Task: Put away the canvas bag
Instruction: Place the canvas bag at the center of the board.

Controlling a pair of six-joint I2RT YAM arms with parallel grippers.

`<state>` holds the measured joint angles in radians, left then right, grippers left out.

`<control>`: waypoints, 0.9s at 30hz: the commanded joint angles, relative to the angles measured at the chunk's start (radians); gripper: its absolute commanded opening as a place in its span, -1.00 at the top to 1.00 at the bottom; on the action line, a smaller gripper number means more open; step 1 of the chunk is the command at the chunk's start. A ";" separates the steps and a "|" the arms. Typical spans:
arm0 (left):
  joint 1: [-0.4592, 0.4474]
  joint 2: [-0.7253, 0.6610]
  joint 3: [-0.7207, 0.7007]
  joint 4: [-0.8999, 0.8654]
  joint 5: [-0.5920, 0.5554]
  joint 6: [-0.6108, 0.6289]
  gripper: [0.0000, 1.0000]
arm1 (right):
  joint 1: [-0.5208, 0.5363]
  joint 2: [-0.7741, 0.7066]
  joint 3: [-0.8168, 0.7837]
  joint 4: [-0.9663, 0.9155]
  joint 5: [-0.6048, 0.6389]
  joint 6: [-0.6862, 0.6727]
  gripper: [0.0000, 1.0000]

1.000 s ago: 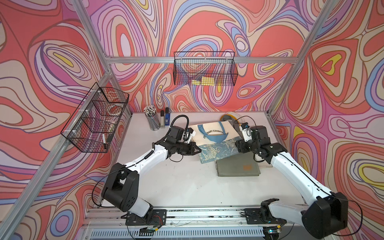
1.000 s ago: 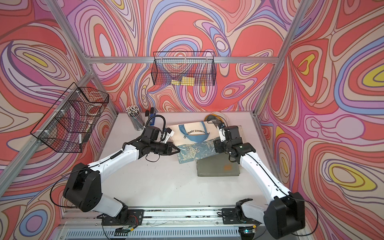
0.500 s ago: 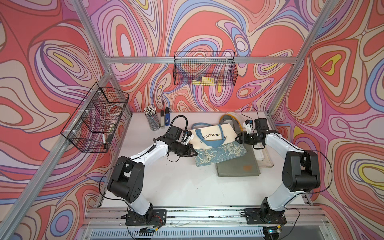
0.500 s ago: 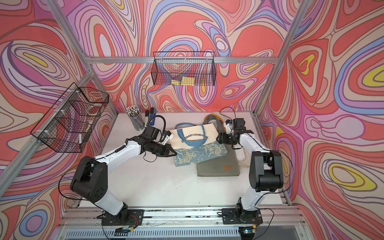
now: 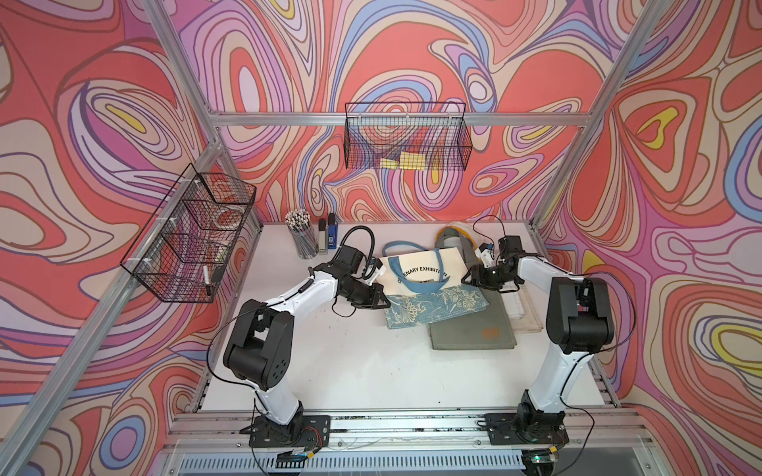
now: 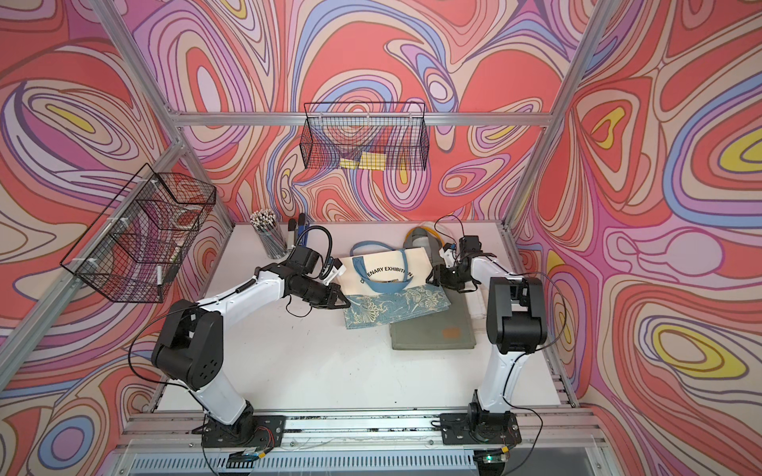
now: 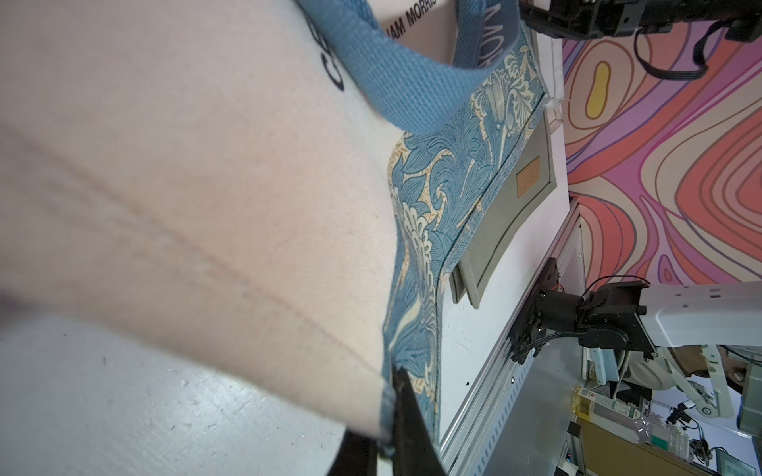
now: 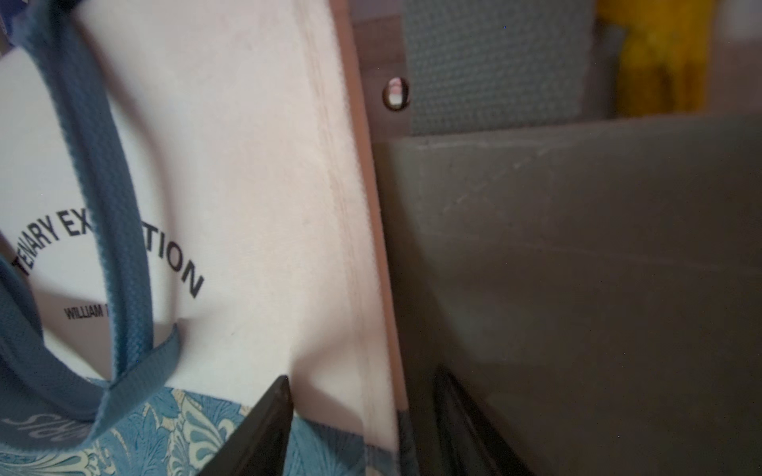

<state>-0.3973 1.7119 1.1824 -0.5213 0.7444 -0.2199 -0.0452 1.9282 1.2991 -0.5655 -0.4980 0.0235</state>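
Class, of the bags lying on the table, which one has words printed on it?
The cream canvas bag with blue handles: black lettering runs across it. The grey-green bag partly under it shows only a small orange patch.

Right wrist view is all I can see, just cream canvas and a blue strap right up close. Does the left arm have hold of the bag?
Observer: Yes. The left gripper is shut on the canvas bag, at a corner of its blue patterned end.
Operator: What is the bag lying on?
Observer: In both top views its patterned end overlaps a flat grey pouch with an orange patch.
Operator: Is there anywhere to put the bag?
Observer: A wire basket hangs high behind the bag, with yellow items inside.
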 commanded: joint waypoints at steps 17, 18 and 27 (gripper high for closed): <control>-0.002 0.051 0.061 -0.022 -0.017 -0.031 1.00 | 0.009 0.022 -0.027 -0.013 0.000 0.085 0.80; -0.002 0.050 0.063 -0.019 -0.016 -0.035 1.00 | 0.009 0.011 -0.027 -0.009 -0.003 0.091 0.90; -0.010 -0.027 0.048 0.019 -0.028 -0.072 1.00 | 0.009 -0.225 -0.053 0.082 -0.048 0.178 1.00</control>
<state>-0.3977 1.7382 1.2140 -0.5419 0.7116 -0.2749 -0.0471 1.8221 1.2560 -0.5327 -0.4763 0.1555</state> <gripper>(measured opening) 0.077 0.054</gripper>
